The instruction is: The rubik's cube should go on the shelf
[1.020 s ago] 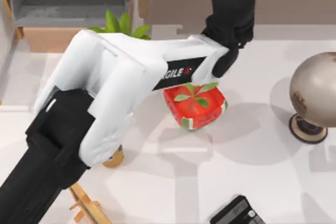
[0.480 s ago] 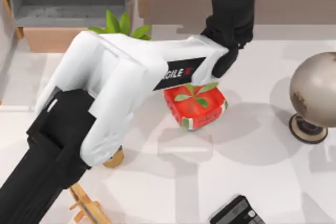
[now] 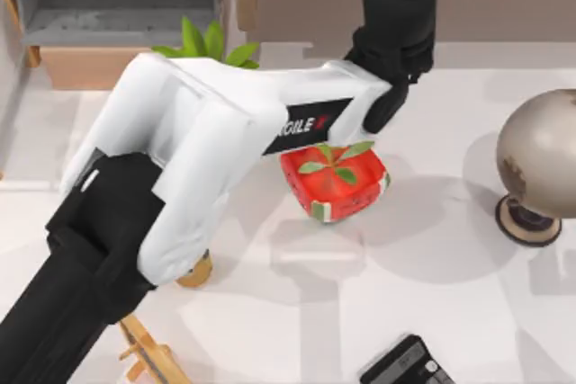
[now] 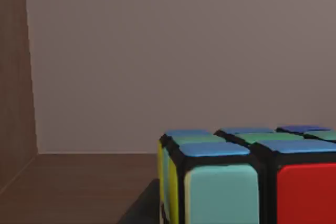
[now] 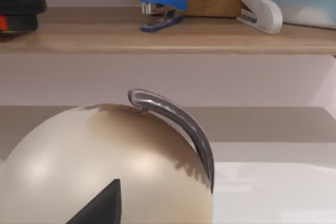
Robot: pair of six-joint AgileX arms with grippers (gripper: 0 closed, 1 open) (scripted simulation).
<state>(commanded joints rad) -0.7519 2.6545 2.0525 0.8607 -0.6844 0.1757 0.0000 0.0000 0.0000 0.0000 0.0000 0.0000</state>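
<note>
A: White counter (image 3: 432, 249), top view – left arm reaching to the shelf (image 3: 504, 6)?
B: Yes, past the red planter (image 3: 335, 182). Left wrist view: rubik's cube (image 4: 247, 177) on shelf wood; finger state – cannot tell. Right wrist view: globe (image 5: 105, 161)

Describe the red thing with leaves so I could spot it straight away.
Start at the big white and black left arm reaching across the table's middle toward the shelf. Just beneath its far end sits the planter, a red cube with a green sprout on top. No neighbour is red and boxy: the globe at right is a tan ball.
</note>
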